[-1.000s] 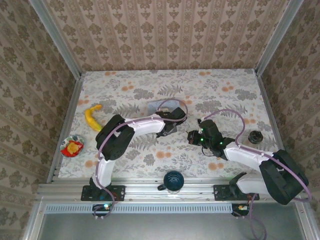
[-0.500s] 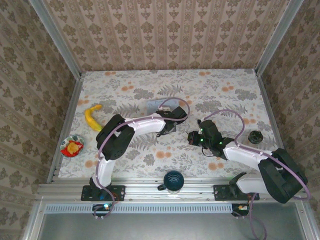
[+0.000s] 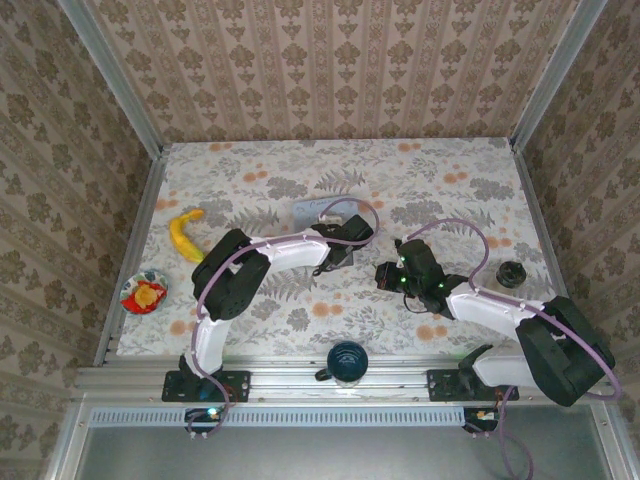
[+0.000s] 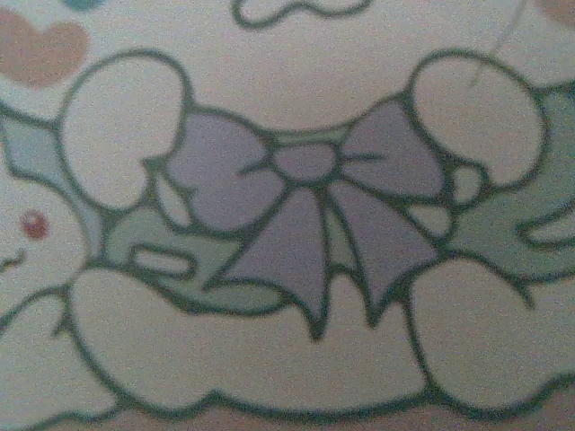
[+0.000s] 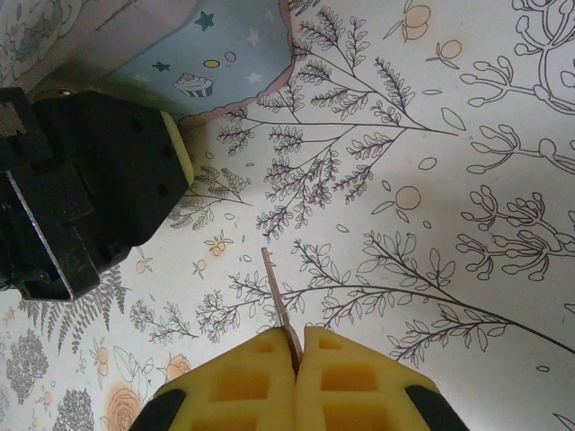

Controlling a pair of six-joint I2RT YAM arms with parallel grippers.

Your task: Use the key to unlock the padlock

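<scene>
Progress was early: the thin metal key [image 5: 275,287] sat pinched in the right end effector [image 5: 296,339] at lower centre, apparently not yet in the padlock, the left end effector [image 3: 340,240], opening unclear, over the pale blue cartoon tin [image 4: 287,81].

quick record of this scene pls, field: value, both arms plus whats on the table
right fingers: shut on the key, thin blade pointing ahead over the floral table
left arm: reaching to the pale blue tin, wrist camera close on its cartoon bow print
left fingers: open or shut cannot be told
banana: left part of table
dark mug: near edge, between the arm bases
black round item: right side
</scene>
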